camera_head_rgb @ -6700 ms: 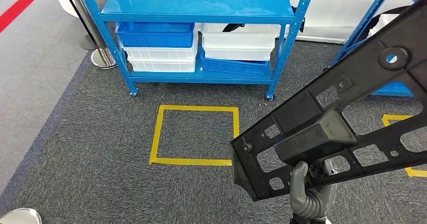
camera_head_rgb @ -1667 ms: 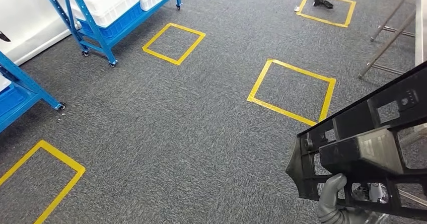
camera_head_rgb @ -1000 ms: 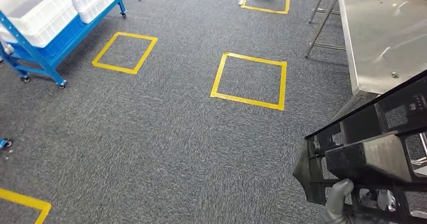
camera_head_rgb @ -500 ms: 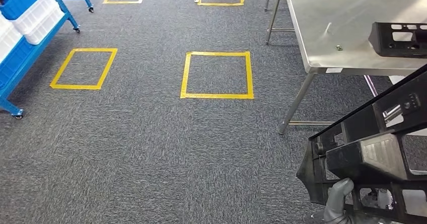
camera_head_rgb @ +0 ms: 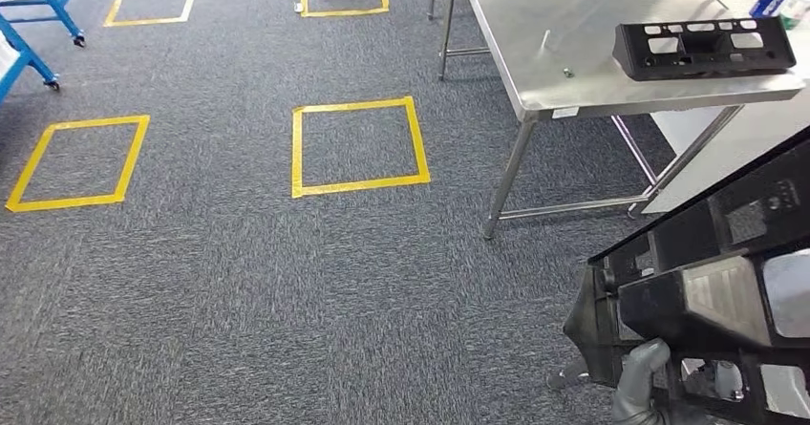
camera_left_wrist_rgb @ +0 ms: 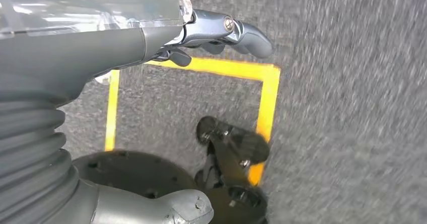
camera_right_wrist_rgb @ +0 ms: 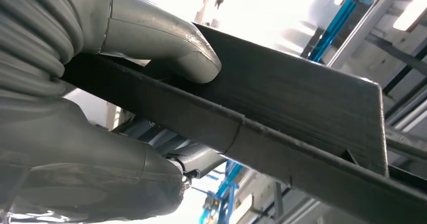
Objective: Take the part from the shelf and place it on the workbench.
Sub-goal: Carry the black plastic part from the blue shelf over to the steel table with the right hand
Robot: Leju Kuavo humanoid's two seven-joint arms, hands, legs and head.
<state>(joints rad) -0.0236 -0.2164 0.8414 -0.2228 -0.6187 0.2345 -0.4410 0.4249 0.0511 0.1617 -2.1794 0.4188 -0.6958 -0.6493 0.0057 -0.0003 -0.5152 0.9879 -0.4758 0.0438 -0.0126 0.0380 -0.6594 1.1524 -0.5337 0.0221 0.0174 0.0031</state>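
Your robot's view has swung round over the last second or so: the blue shelving that filled the left side has slid almost out of frame, and the steel workbench [camera_head_rgb: 611, 43] now sits ahead and to the right, its tabletop in plain sight. That is the camera turning, not the furniture moving. Your right hand [camera_head_rgb: 638, 387] still grips the black plastic part [camera_head_rgb: 707, 301] from beneath, low at the right of the head view, the thumb pressed onto its flat face in the right wrist view. Your left hand [camera_left_wrist_rgb: 221, 32] hangs empty over the carpet, fingers loosely apart. A similar black part [camera_head_rgb: 705, 48] already lies on the tabletop. The carry looks nearly done; closing in on the workbench and setting down remain
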